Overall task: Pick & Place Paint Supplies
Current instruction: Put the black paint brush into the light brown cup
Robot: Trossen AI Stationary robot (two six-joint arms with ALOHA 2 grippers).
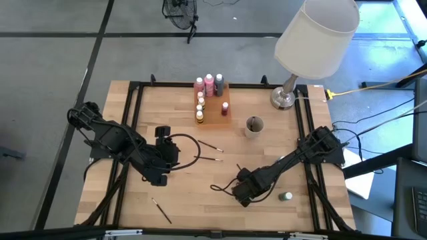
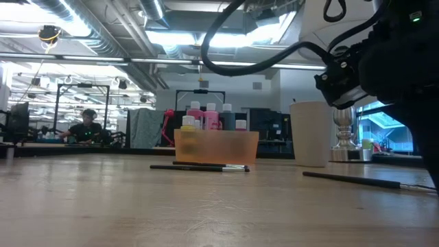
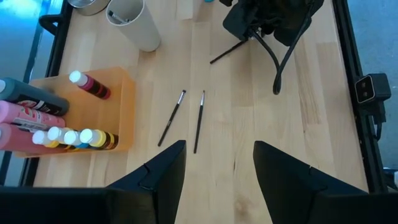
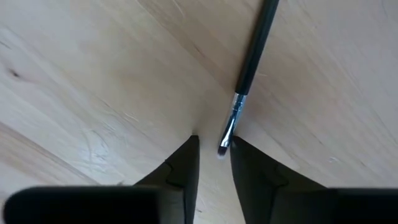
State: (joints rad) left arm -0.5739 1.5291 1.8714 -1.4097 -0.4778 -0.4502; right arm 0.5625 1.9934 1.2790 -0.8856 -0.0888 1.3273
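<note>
The right claw (image 4: pixel 214 155) is down at the tabletop (image 1: pixel 180 200), its fingers narrowed around the bristle tip of a dark-handled paintbrush (image 4: pixel 249 68) lying flat, a slight gap showing on each side; the left claw (image 3: pixel 214 168) hovers with fingers apart over two more paintbrushes (image 3: pixel 186 118); paint bottles (image 3: pixel 68 137) lie in the orange tray (image 3: pixel 124 106) beside the pale cup (image 3: pixel 134 25).

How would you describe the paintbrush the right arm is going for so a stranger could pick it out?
Start at the white lamp in the table's far right corner and come toward the near edge to the right gripper. The paintbrush lies flat with its bristle tip between that gripper's narrowed fingers. The other brushes all lie clear of it.
</note>
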